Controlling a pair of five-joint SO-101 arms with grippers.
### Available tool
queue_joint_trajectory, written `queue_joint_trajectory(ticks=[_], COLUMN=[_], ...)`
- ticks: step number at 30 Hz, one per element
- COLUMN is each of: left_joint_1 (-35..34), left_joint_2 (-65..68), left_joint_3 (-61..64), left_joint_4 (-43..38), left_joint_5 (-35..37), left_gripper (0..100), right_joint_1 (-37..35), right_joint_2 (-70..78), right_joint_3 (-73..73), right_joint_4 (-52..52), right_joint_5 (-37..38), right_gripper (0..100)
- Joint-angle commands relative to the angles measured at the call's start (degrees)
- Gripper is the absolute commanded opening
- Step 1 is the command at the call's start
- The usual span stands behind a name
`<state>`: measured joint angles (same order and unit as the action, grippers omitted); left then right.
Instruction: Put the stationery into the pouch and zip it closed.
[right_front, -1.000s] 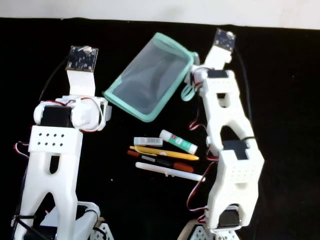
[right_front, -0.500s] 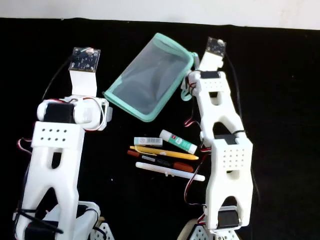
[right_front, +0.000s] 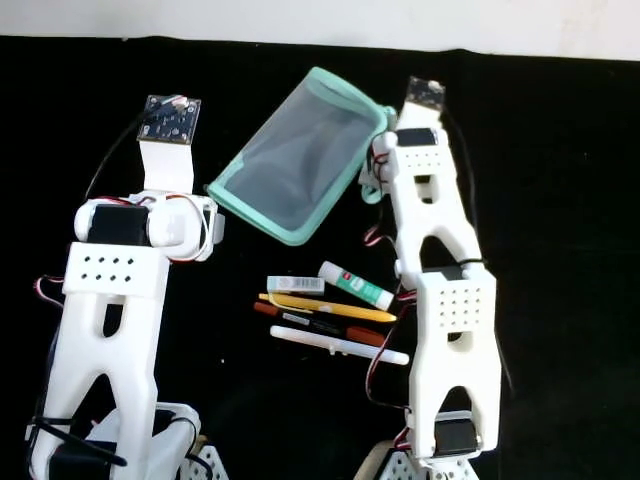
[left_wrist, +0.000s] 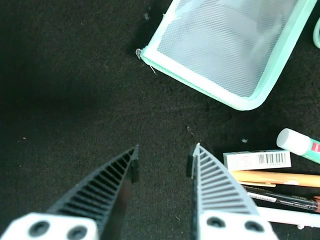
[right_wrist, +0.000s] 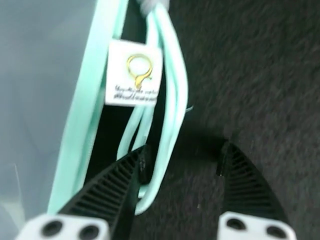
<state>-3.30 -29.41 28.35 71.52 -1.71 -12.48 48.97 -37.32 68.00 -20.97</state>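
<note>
A mint-edged mesh pouch (right_front: 300, 155) lies tilted on the black table between the two arms; its lower corner shows as the pouch (left_wrist: 235, 45) in the left wrist view. Below it lie a glue stick (right_front: 356, 284), a small white eraser box (right_front: 296, 284), a yellow pen (right_front: 330, 308), a dark marker (right_front: 320, 325) and a white pen (right_front: 340, 345). My right gripper (right_wrist: 182, 160) is open beside the pouch's mint wrist strap (right_wrist: 167, 105) and white tag (right_wrist: 134, 80). My left gripper (left_wrist: 164, 160) is open over bare table, short of the pouch's corner.
The black table (right_front: 560, 200) has free room at the far right and left. A white wall strip (right_front: 320, 20) runs along the back edge. The arms' white bases (right_front: 100, 400) stand at the near edge.
The right arm has swung left and stretched toward the pouch's strap end. The left arm, the pouch and the stationery kept their places.
</note>
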Motion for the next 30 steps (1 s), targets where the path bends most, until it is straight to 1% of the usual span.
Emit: queue_joint_trajectory(ticks=[1, 7, 14, 18, 21, 25, 28, 30], left_joint_1=[-0.48, -0.48, -0.48, -0.48, -0.48, -0.48, -0.48, -0.48], left_joint_2=[-0.04, -0.04, -0.04, -0.04, -0.04, -0.04, -0.04, -0.04], left_joint_3=[-0.66, -0.66, -0.66, -0.66, -0.66, -0.57, -0.57, -0.57], left_joint_4=[-0.88, -0.88, -0.88, -0.88, -0.88, -0.88, -0.88, -0.88], left_joint_5=[-0.26, -0.26, -0.18, -0.18, -0.18, -0.18, -0.18, -0.18], left_gripper=[19, 19, 19, 19, 19, 19, 19, 19], right_joint_1=[-3.30, -4.70, -3.65, -3.47, -3.38, -2.95, -1.19, 0.22], right_joint_2=[0.04, 0.13, 4.79, 5.67, 5.58, 5.05, 4.62, 3.65], right_joint_3=[-0.75, -0.66, -1.19, -3.03, -3.47, -3.91, -8.48, -13.58], right_joint_4=[1.80, 2.59, 7.25, 9.89, 10.86, 10.95, 13.05, 15.43], right_joint_5=[-0.62, -0.62, -0.53, 0.00, 0.09, 0.09, 0.18, 2.55], right_gripper=[21.7, 21.1, 6.3, 4.6, 0.5, 0.8, 0.8, 0.8])
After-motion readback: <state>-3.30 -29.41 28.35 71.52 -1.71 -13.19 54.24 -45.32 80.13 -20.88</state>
